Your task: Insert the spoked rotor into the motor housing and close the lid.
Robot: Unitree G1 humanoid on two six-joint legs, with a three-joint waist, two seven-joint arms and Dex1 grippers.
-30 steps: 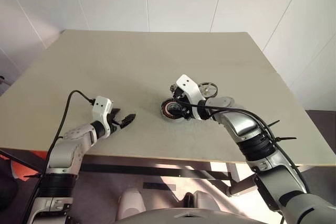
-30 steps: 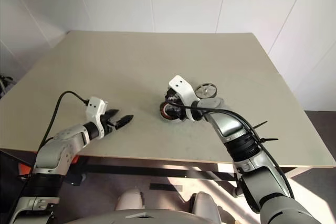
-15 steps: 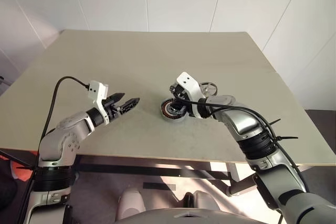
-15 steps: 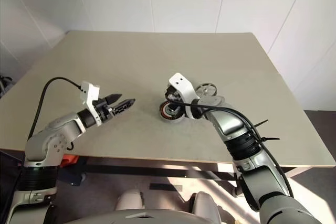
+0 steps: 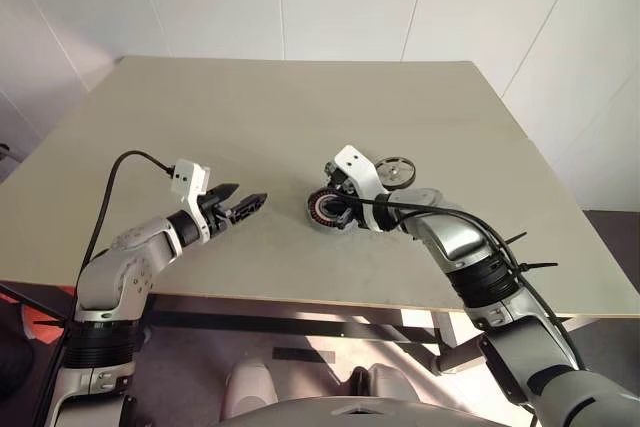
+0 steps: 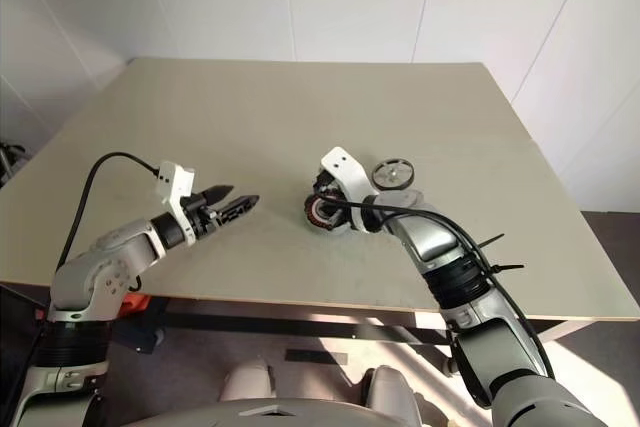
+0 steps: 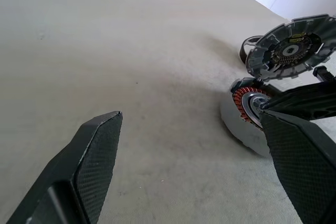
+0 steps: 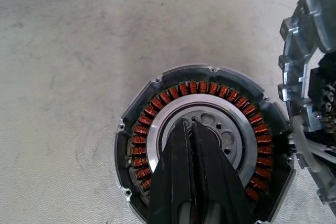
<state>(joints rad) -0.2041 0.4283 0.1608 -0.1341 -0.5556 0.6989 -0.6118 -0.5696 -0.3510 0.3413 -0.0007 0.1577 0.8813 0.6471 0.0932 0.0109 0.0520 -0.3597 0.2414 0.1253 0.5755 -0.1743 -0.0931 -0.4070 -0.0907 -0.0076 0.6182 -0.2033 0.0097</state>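
The motor housing (image 8: 157, 108), a round grey shell ringed with copper windings, lies on the table (image 5: 250, 107) near the middle. Its grey lid (image 7: 291, 45) stands tilted up at the housing's edge. My right gripper (image 8: 190, 124) is shut, its tips resting in the silver hub at the housing's centre. The spoked rotor (image 5: 397, 170), a dark wheel, lies flat on the table just behind and to the right of the housing. My left gripper (image 5: 250, 205) hovers open above the table to the housing's left, pointing at it, with nothing between its fingers.
A black cable loops from my left wrist over the table's left part. The table's front edge runs close below both grippers. White walls stand behind the table.
My right gripper has shut over the housing's centre. My left gripper has risen off the table a little and levelled out toward the housing, staying open.
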